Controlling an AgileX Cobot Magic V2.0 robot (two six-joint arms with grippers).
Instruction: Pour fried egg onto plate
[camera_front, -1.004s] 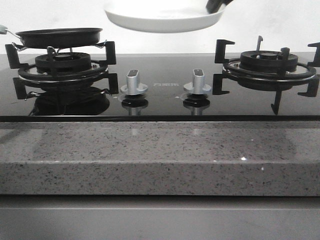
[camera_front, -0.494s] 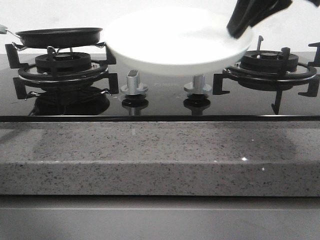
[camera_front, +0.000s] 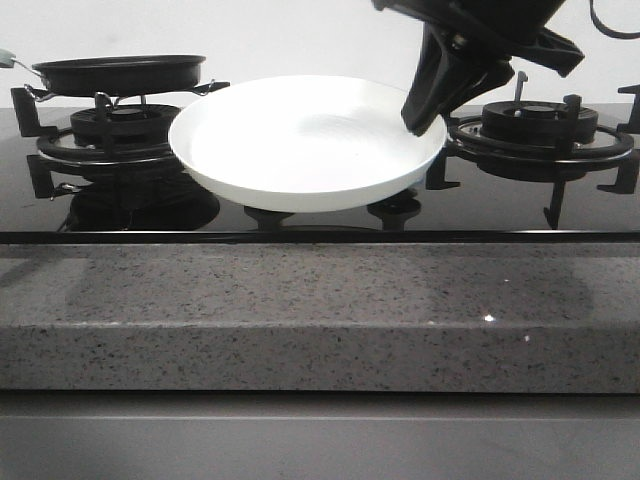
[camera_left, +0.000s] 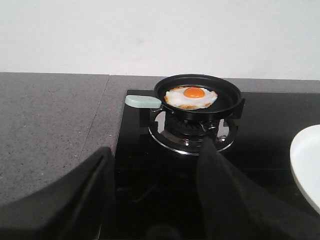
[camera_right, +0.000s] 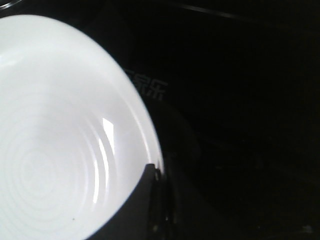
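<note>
Plate (camera_front: 300, 145) held over the hob by right gripper (camera_front: 425, 110), closed on its rim.
The fried egg (camera_left: 191, 97) lies in the pan (camera_left: 230, 97); the left gripper (camera_left: 155, 195) is open, empty, and must next take the handle (camera_left: 142, 101).

A black frying pan (camera_front: 118, 73) with a pale green handle (camera_left: 142, 101) sits on the far-left burner (camera_front: 125, 135) of a black glass hob (camera_front: 500, 205). Another burner (camera_front: 540, 130) stands far right, behind a speckled grey counter (camera_front: 320, 315).

right gripper (camera_front: 425, 115): glossy black, angular | left gripper (camera_left: 155, 200): black, possibly matte
</note>
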